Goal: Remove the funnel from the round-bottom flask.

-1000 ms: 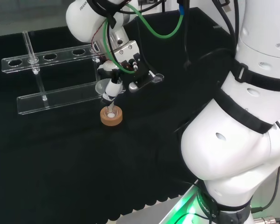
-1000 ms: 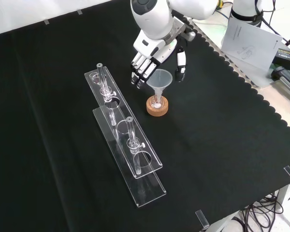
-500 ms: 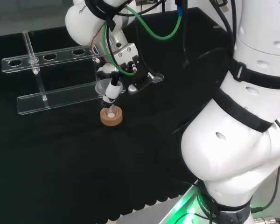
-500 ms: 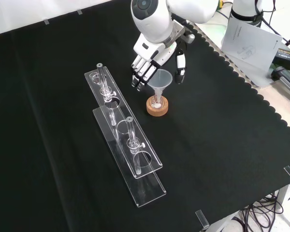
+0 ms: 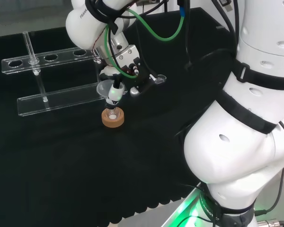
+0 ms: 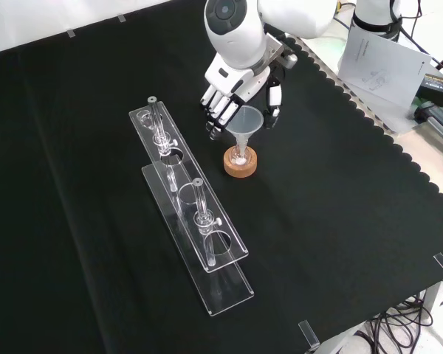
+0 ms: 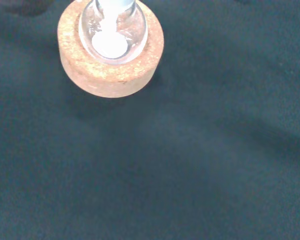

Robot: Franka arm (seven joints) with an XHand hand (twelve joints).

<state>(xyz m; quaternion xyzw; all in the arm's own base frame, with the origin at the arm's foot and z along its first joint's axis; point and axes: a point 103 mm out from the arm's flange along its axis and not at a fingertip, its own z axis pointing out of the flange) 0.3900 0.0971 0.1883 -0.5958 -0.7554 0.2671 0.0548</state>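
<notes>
Clear glass funnel, cone-shaped w/ narrow stem, sat upright in the round-bottom flask. Flask was small, clear, its bulb nested in a cork ring, a tan, grainy, thick donut shape on matte black cloth. Wrist view: cork ring looked rough and speckled; flask bulb glassy w/ white patch at its bottom, poss. powder or reflection, couldn't tell which.

Hand, black & white, hung just behind the funnel's rim in front view, fingers pointing down on the view's left of the cone and thumb down on its right, so funnel mouth lay between them. Fingers looked relaxed, slightly bent, not closed round anything; whether any digit touched the rim, couldn't tell. Head view: hand sat over the funnel, one fingertip close above the cork ring.

One long clear acrylic rack, a flat strip w/ round holes above a plain base plate, stood on the view's left of the ring in front view. Thin glass tubes stood upright in it. Cloth's edge was scalloped. White paper sheet lay off the cloth at the view's top right.
</notes>
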